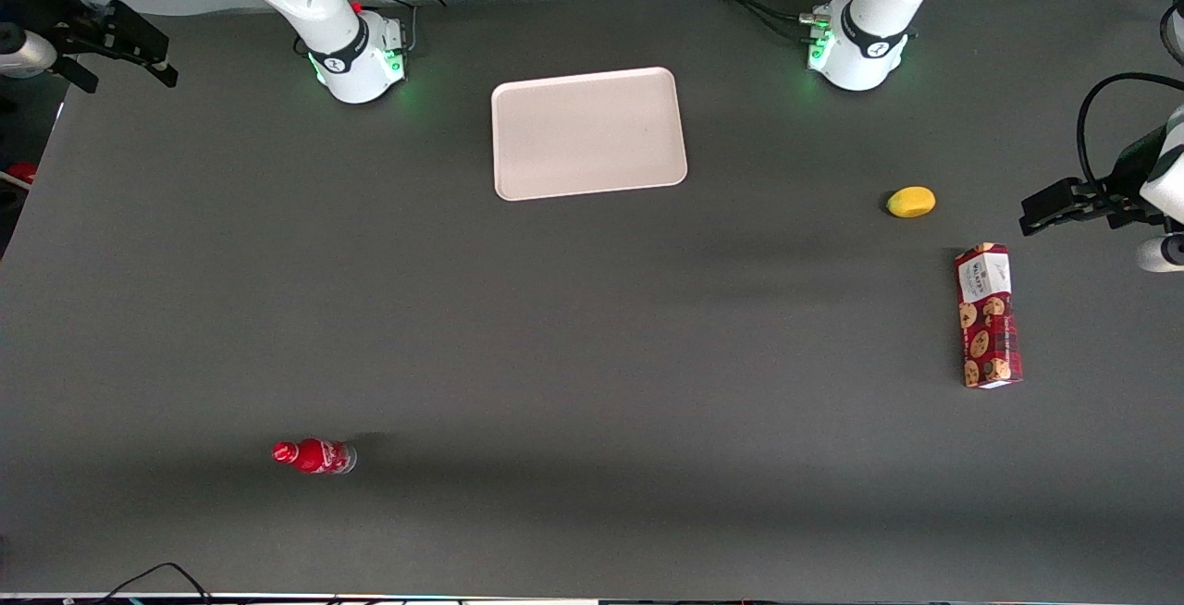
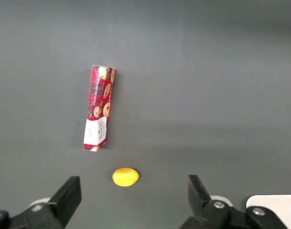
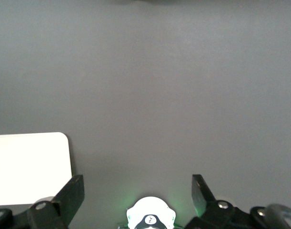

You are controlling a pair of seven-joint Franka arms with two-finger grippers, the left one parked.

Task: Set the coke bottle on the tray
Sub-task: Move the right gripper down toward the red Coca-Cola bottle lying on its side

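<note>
The coke bottle (image 1: 314, 456), small and red with a red cap, lies on its side on the dark table, close to the front camera, toward the working arm's end. The pale pinkish-white tray (image 1: 588, 131) lies flat between the two arm bases, much farther from the camera; one of its corners shows in the right wrist view (image 3: 28, 167). My right gripper (image 1: 129, 68) is open and empty, held high over the table's edge at the working arm's end, far from both bottle and tray. In the right wrist view the gripper (image 3: 138, 191) has its fingers wide apart with nothing between them. The bottle is out of that view.
A yellow lemon-like object (image 1: 911, 202) and a long red cookie box (image 1: 988, 315) lie toward the parked arm's end. The working arm's white base (image 1: 356, 55) stands beside the tray. A cable (image 1: 153, 577) lies at the table's near edge.
</note>
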